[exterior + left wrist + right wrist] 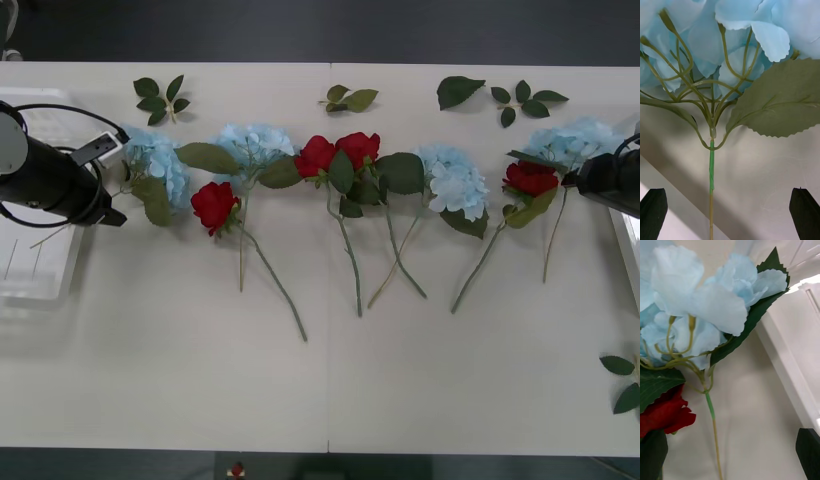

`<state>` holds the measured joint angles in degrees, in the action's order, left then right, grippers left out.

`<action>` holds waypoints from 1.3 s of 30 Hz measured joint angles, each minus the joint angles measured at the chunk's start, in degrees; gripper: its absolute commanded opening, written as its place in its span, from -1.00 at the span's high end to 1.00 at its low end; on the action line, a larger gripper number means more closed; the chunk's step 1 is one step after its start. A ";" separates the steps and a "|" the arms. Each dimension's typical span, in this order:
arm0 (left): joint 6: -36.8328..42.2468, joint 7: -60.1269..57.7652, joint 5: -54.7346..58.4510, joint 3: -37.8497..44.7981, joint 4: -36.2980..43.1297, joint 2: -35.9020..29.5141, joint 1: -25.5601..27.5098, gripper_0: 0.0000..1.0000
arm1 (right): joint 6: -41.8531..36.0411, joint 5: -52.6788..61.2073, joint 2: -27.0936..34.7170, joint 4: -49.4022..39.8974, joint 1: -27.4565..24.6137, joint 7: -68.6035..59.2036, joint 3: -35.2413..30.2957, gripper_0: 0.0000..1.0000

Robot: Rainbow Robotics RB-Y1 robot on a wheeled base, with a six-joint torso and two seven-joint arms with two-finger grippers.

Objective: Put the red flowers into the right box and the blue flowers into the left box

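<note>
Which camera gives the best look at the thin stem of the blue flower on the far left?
The left wrist view: the stem runs straight down between the open left end effector fingers, beneath its branching blue flower. The front view shows that flower beside the left arm, its stem barely visible. The right wrist view shows a different blue flower.

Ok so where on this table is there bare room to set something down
The near half of the table, below the stem ends, is bare up to the leaf sprig at the near right corner. Crowded: the row of blue hydrangeas and red roses, and the far strip dotted with leaf sprigs.
</note>
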<state>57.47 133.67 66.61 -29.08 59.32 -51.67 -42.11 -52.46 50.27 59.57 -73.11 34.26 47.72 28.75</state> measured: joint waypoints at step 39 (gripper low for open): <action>-3.31 -0.02 -3.23 -0.06 -6.62 5.99 -1.28 1.00 | 4.61 -7.66 -13.72 20.57 6.34 12.13 -1.88 -1.00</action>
<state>54.16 133.64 63.38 -29.13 52.70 -45.68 -43.39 -47.85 42.60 45.85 -52.54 40.59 59.85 26.87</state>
